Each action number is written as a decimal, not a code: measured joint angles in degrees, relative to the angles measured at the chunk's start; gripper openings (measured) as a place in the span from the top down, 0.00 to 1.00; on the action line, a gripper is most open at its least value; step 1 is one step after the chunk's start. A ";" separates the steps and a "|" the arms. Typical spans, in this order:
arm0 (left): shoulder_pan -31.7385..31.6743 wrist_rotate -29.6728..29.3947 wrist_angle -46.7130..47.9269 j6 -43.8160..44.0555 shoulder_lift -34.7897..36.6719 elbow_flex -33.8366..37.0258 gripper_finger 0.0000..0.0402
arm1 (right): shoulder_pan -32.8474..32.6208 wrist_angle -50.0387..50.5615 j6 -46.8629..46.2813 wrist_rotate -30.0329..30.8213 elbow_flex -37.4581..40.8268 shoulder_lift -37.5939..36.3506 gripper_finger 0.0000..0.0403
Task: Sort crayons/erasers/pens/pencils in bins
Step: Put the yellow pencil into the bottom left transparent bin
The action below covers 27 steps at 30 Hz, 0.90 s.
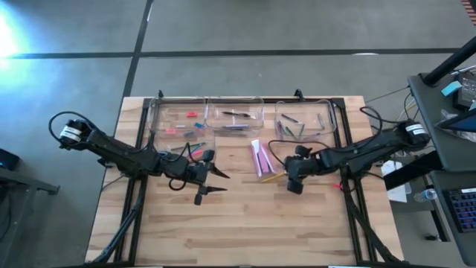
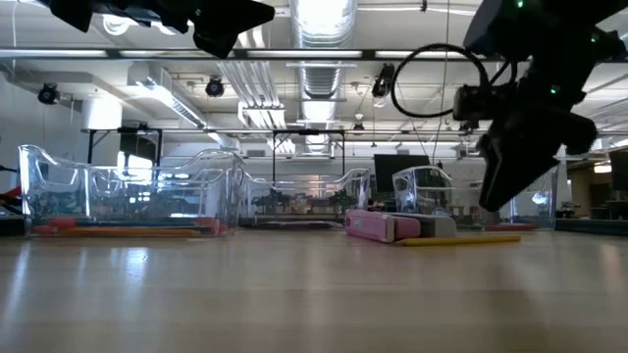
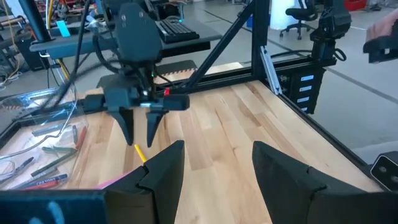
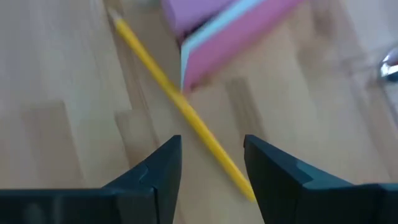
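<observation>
From above, the light wooden tabletop [image 1: 245, 223] stands on a grey concrete floor [image 1: 245, 30] crossed by dark seams, with a cluttered desk [image 1: 454, 97] at the right edge. Clear bins [image 1: 239, 117] line the far side of the tabletop; the left one holds small pink-red erasers [image 1: 190, 114], the others thin sticks. A pink pack [image 1: 262, 158] lies near the middle, a yellow pencil [image 1: 271, 178] just beside it. The left gripper [image 1: 217, 181] hangs left of centre, its fingers spread with nothing between them. The right gripper [image 1: 292, 184] sits right beside the pencil. At table height, the plank surface runs to a row of see-through bins [image 2: 128, 191], with the pink pack [image 2: 378, 225] and the pencil [image 2: 461, 239] lying flat in front of them; behind is a workshop hall with ceiling ducts and strip lights [image 2: 319, 20]. The right gripper [image 2: 515, 172] hangs above the pencil's end, clear of it. The left wrist view looks across the bare planks past its own parted fingers [image 3: 163, 171] toward the right gripper [image 3: 142, 127], whose tips stand apart just above the pencil [image 3: 139, 153]; a black frame, a desk and office chairs fill the room beyond. The right wrist view shows the pencil [image 4: 180, 106] lying slantwise on the wood, running between its open fingers [image 4: 163, 168] untouched, with the pink pack [image 4: 230, 34] touching it farther on.
</observation>
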<state>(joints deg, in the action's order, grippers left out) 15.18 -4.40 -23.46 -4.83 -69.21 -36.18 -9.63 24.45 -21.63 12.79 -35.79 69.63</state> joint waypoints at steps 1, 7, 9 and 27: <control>0.00 0.00 -0.02 -0.01 0.00 0.00 0.56 | -0.01 0.06 0.30 -0.34 0.40 0.43 0.60; 0.00 0.02 0.00 -0.01 0.00 0.00 0.56 | 0.38 -3.18 0.65 -1.05 2.24 3.81 0.60; 0.00 0.02 -0.01 0.01 0.00 0.00 0.56 | 1.31 -3.93 0.19 -1.26 2.76 5.19 0.60; 0.02 0.34 0.09 0.05 0.00 0.02 0.56 | 3.10 -5.15 -4.33 -17.18 3.64 16.48 0.94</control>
<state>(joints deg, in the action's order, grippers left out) 15.20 -4.06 -23.38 -4.78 -69.21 -36.16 -6.54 19.30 -25.96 -4.39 -32.14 86.11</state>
